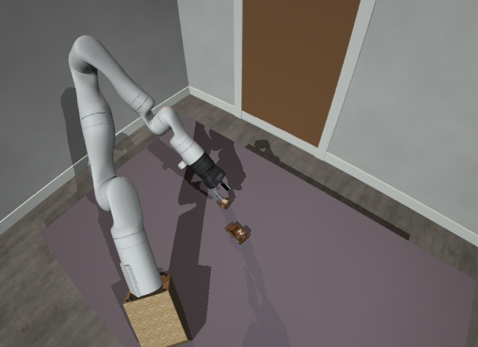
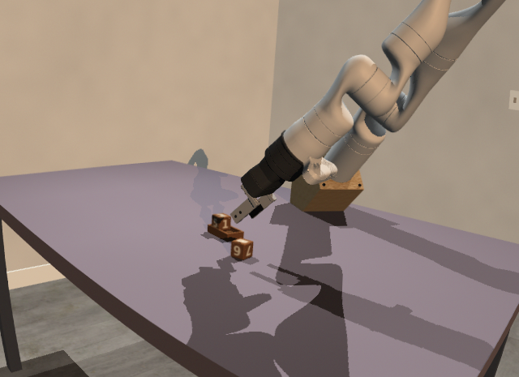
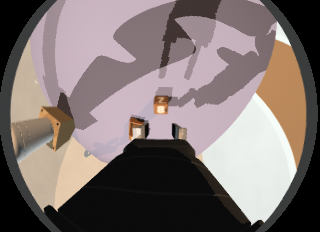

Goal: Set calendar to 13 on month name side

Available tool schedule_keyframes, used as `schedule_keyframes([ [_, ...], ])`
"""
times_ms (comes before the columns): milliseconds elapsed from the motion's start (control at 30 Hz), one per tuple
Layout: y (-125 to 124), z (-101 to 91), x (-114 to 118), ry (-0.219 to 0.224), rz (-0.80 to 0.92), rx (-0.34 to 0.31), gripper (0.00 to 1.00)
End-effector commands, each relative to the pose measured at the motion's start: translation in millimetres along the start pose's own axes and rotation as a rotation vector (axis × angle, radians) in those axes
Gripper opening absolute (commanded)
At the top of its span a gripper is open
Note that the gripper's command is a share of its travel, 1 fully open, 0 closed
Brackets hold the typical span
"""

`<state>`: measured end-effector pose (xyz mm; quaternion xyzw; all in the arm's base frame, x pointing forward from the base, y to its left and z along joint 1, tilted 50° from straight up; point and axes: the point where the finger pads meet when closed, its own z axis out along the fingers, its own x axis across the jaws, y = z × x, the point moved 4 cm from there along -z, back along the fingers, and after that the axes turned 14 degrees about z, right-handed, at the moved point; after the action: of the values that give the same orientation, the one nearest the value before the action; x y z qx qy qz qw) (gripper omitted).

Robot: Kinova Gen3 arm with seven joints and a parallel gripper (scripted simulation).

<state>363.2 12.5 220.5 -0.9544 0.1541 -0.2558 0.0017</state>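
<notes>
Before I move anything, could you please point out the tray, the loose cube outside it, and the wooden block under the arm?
Tray [image 1: 232, 233] [image 2: 217, 233]: top and exterior views, rim and side wall.
Loose cube [image 2: 237, 250]: exterior view, face with the 9.
Wooden block [image 2: 331, 200]: exterior view, front side.
</notes>
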Motion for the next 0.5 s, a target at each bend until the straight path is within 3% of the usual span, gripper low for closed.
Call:
schedule_keyframes([
  [0,0.3,-0.2,0.3,0.001,0.001,0.0,0.9],
  [467,-2.2,2.4,-0.3,0.001,0.001,0.0,0.9],
])
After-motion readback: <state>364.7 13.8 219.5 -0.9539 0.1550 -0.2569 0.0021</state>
